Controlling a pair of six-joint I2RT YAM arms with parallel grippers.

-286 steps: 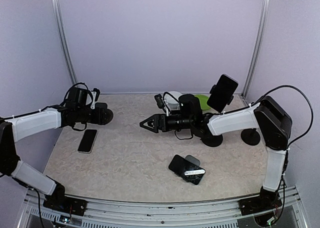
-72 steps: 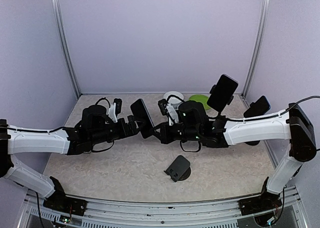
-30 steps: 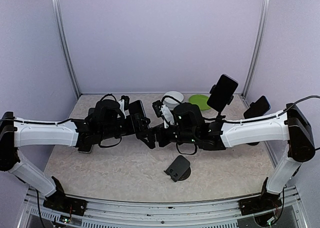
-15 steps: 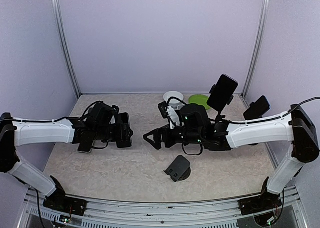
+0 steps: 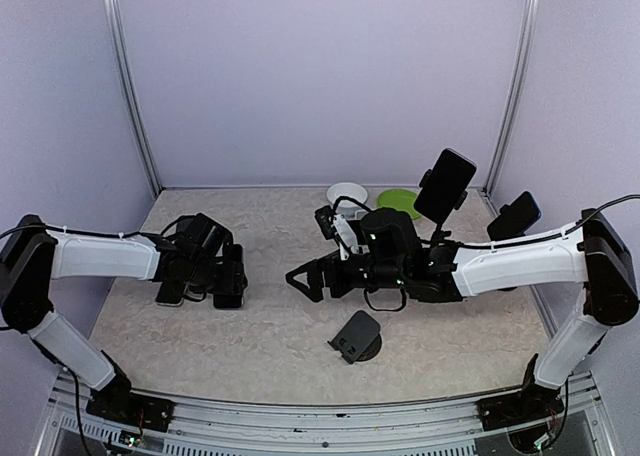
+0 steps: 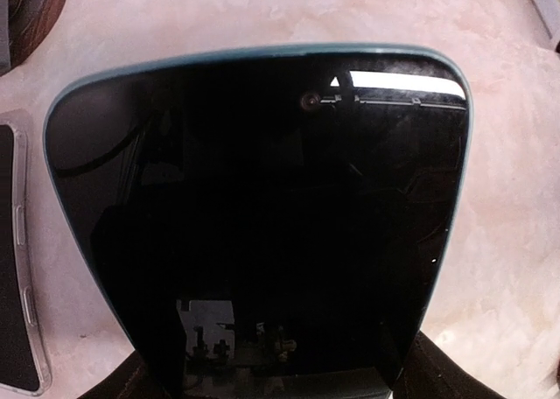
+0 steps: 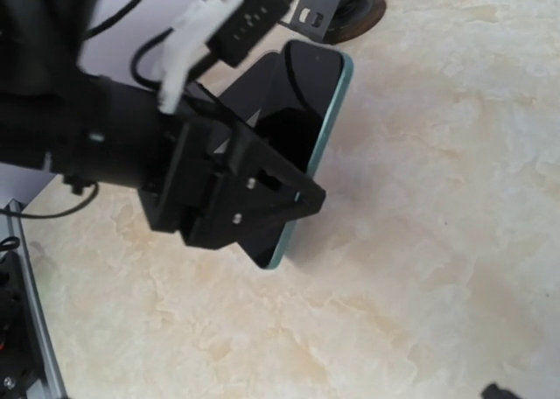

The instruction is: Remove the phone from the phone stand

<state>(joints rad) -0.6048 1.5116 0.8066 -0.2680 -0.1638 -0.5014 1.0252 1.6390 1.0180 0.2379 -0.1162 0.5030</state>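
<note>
Teal-edged black phone (image 6: 262, 215), tilted, is pinched in the left claw (image 7: 249, 202) close to the marbled desk (image 5: 280, 326), at the desk's 9 o'clock side. An empty phone stand (image 5: 352, 338) sits toward 6 o'clock. The right claw (image 5: 300, 276), near centre, is spread wide. A clear-cased phone (image 6: 16, 268) lies at the held one's 9 o'clock.

Your left arm (image 5: 100, 256) and right arm (image 5: 510, 261) wear smooth white shells on the long links, with black joints and black bases (image 5: 515, 408) at the near rail. Thin black cables (image 5: 385, 307) loop at the wrists. The left gripper (image 5: 230, 278) is matte black and angular, with small silver screws (image 7: 251, 184) and a white connector (image 7: 188, 45) behind it.
</note>
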